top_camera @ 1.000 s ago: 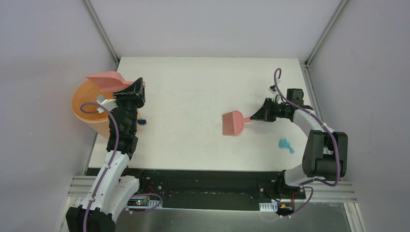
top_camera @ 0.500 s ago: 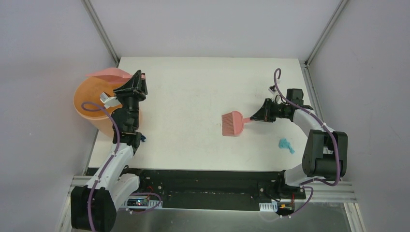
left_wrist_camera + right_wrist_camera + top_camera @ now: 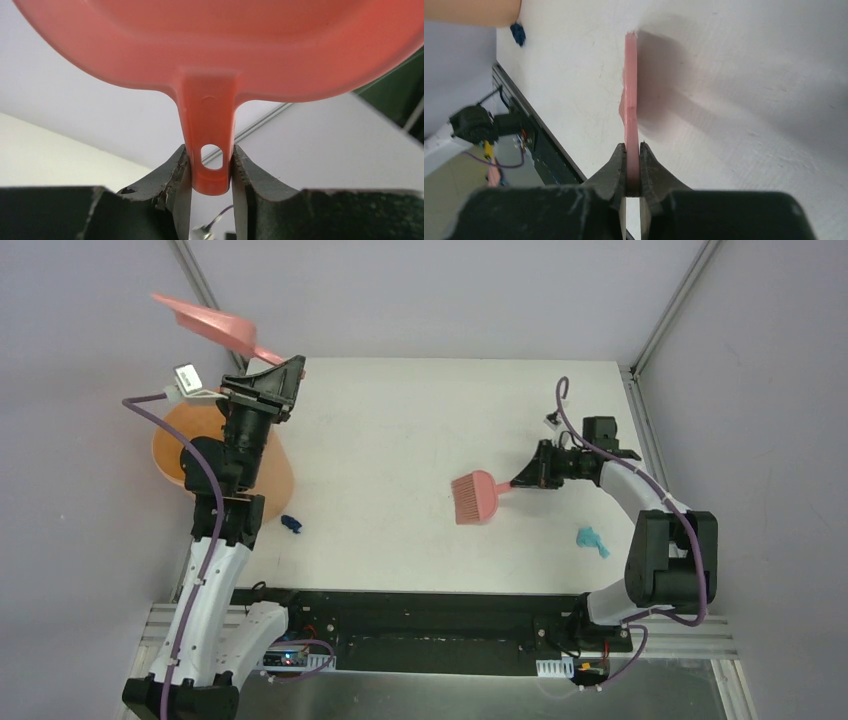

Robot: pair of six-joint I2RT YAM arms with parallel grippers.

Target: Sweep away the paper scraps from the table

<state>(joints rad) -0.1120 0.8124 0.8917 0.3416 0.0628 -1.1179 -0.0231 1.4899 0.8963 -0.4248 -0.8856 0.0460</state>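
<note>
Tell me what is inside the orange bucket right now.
Of the bucket only a bare orange sliver of interior shows, nothing lying on it; the left arm covers the rest, so any contents there cannot be seen.

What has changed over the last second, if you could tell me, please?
The left gripper lifted the pink dustpan up from over the orange bucket, toward the far left. The right gripper nudged the brush slightly left. Both grips and the teal scrap stayed as they were.

The table point(image 3: 400, 420) holds a dark blue scrap point(image 3: 291, 524) and teal scrap point(image 3: 591, 540).
</note>
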